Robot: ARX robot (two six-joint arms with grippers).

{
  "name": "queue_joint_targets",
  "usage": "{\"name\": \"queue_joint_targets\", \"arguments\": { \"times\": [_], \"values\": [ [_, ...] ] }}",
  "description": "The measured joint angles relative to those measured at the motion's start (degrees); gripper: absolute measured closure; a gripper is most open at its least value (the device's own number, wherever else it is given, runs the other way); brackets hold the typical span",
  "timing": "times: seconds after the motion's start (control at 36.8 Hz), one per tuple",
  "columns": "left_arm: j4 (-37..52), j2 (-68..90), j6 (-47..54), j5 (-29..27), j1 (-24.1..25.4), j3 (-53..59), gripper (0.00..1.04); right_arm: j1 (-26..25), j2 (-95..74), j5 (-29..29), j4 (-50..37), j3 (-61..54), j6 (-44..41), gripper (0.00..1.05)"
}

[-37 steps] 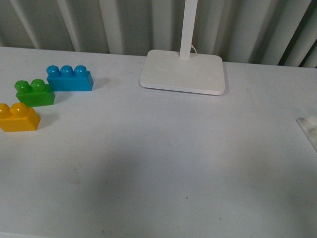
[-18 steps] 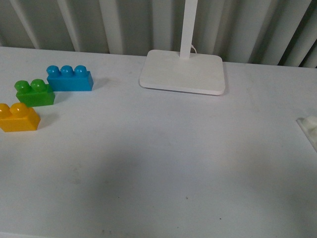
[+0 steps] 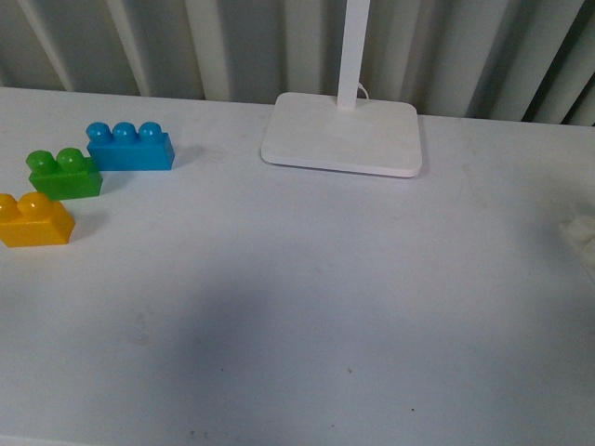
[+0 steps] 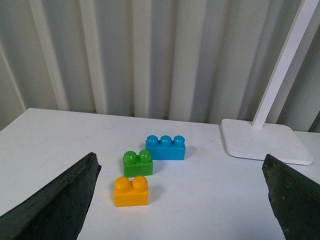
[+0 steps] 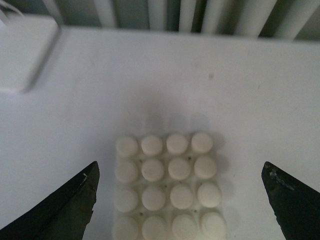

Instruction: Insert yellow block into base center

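Note:
The yellow block (image 3: 34, 220) lies at the table's far left in the front view, studs up; it also shows in the left wrist view (image 4: 131, 191). My left gripper (image 4: 182, 200) is open and empty, its jaws wide apart, with the block ahead between them but nearer the left jaw. The base (image 5: 167, 182), a white studded plate, lies flat under my right gripper (image 5: 180, 200), which is open and empty, jaws either side of it. Only the base's corner (image 3: 583, 232) shows at the front view's right edge. Neither arm shows in the front view.
A green two-stud brick (image 3: 63, 175) and a blue three-stud brick (image 3: 130, 147) lie just behind the yellow block. A white lamp foot (image 3: 342, 134) with a pole stands at the back centre. A ribbed grey wall runs behind the table.
The base corner at the front view's right edge is still in the same place, now in shadow. The bricks have not moved.

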State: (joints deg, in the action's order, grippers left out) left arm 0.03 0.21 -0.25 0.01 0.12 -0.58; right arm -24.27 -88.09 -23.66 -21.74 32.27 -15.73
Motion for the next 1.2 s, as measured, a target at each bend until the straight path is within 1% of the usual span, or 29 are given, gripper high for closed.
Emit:
{"name": "queue_joint_targets", "arguments": {
  "times": [0.03,0.14,0.27,0.41,0.54,0.73,0.87,0.98,1.11,1.2],
  "values": [
    [0.0,0.0,0.0,0.0,0.0,0.0,0.06,-0.09,-5.6,0.31,0.28,1.92,-0.79,0.09],
    [0.0,0.0,0.0,-0.02,0.0,0.0,0.06,0.55,-17.35,1.77,0.63,6.34,-0.94,0.09],
    [0.0,0.0,0.0,-0.02,0.0,0.0,0.06,2.08,-22.03,2.51,0.96,10.03,0.28,0.09],
    [0.0,0.0,0.0,-0.02,0.0,0.0,0.06,3.26,-25.07,4.11,1.07,12.66,1.16,0.09],
    [0.0,0.0,-0.02,-0.02,0.0,0.0,0.06,3.26,-27.12,5.44,1.14,13.66,1.22,0.09],
    [0.0,0.0,0.0,-0.02,0.0,0.0,0.06,2.29,-28.15,5.6,2.1,14.19,1.6,0.09],
    [0.0,0.0,0.0,-0.02,0.0,0.0,0.06,2.43,-30.05,6.75,2.51,14.64,1.2,0.09],
    [0.0,0.0,0.0,-0.02,0.0,0.0,0.06,2.8,-30.71,6.64,2.91,15.08,1.11,0.09],
    [0.0,0.0,0.0,-0.02,0.0,0.0,0.06,3.91,-30.88,7.54,2.93,15.02,1.57,0.09],
    [0.0,0.0,0.0,-0.02,0.0,0.0,0.06,5.42,-30.49,9.53,2.58,14.19,1.73,0.09]
  ]
}}
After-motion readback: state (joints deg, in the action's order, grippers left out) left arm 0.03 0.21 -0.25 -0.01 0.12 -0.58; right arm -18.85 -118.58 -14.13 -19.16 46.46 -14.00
